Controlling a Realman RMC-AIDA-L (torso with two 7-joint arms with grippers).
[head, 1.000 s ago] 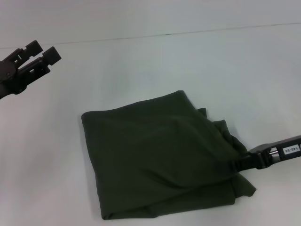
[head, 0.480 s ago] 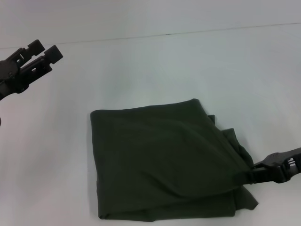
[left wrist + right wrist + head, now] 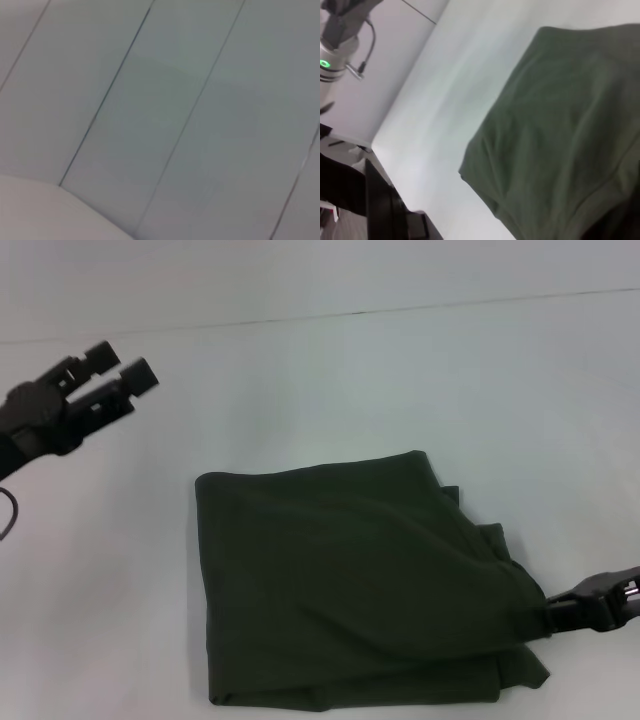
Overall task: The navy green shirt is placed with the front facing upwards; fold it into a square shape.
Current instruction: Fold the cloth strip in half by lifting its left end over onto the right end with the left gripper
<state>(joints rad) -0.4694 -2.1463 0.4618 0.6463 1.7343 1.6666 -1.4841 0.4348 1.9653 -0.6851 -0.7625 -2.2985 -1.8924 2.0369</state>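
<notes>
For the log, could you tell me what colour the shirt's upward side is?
Plain dark olive green shirt, no print visible; clearest in the head view.

No readable txt, labels, brands or nos. anywhere; navy green shirt [image 3: 350, 590] shows plain cloth only, no lettering.

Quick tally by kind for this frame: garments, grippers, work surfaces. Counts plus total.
Garments: 1, the dark olive-green folded cotton shirt.
Grippers: 2, the black left gripper raised clear of the cloth, and the black right gripper at the shirt's right corner.
Work surfaces: 1, the plain white table.
Total: 4
</notes>
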